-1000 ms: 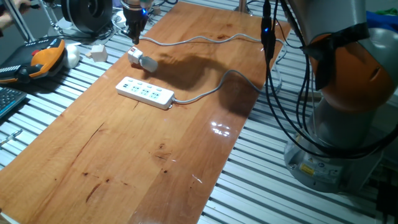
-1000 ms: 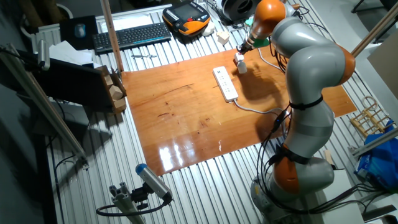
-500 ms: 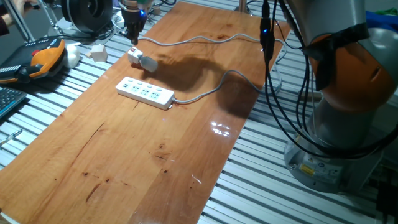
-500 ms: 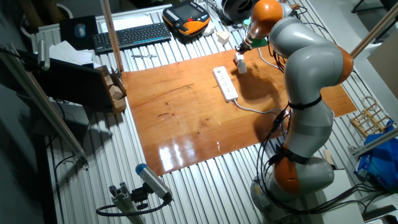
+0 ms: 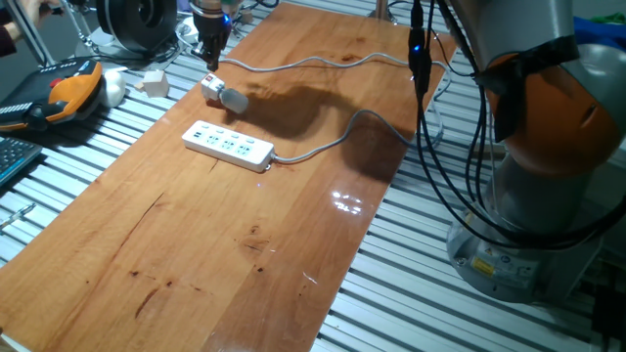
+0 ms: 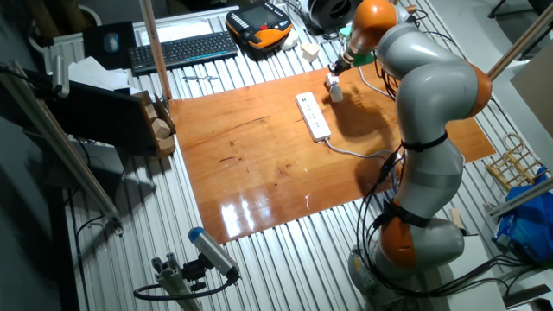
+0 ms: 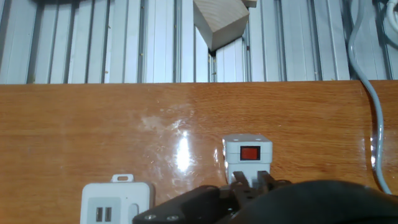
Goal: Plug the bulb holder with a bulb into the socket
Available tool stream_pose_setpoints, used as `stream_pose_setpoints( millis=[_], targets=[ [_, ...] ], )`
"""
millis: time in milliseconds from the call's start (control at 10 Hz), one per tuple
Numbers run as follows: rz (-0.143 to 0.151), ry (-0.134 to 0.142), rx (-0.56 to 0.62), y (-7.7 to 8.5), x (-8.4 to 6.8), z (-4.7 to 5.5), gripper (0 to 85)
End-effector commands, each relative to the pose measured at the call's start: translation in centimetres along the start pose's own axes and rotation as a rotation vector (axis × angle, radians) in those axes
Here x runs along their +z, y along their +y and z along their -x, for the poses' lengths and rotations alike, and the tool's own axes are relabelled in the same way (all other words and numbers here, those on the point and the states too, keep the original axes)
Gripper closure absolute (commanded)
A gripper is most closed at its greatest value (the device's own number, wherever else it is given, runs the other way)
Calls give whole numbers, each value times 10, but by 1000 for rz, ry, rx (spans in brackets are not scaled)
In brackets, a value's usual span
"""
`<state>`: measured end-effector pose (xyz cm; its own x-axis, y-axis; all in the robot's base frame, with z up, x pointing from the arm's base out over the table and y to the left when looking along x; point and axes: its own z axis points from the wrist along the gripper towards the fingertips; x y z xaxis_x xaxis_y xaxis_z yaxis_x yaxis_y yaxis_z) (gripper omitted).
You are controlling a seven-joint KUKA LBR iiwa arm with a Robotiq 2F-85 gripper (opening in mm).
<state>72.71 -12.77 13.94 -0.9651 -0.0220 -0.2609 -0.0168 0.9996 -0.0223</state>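
A robotics lab or workshop is shown. A wooden board [image 6: 259, 164] is laid over a bench of ribbed aluminium profiles [image 5: 78, 147]. Beyond the board's far edge, a black keyboard [image 6: 183, 49] and an orange-and-black teach pendant [image 6: 257, 23] are set out. A large grey-and-orange robot arm [image 6: 423, 112] is mounted by the board's right edge, with black cables [image 5: 430, 147] hung along it.

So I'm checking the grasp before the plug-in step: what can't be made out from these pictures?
- Claw grip on the holder: too small in both fixed views; in the hand view the dark hand body covers the fingertips and the holder's lower part.
- Bulb: hidden in the hand view by the hand body.
- Strip: cut off by the hand view's bottom edge; outlets too small in the other fixed view.
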Motion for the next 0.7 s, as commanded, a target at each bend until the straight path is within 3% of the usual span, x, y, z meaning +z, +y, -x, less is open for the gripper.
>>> stream_pose_setpoints(
  millis=[0, 100, 200, 600],
  targets=[
    [0, -11, 6, 0, -1, 0, 340],
    [-5, -17, 9, 0, 0, 0, 340],
    [-2, -23, 10, -1, 1, 0, 170],
    [4, -25, -8, -4, 3, 1, 170]
  ],
)
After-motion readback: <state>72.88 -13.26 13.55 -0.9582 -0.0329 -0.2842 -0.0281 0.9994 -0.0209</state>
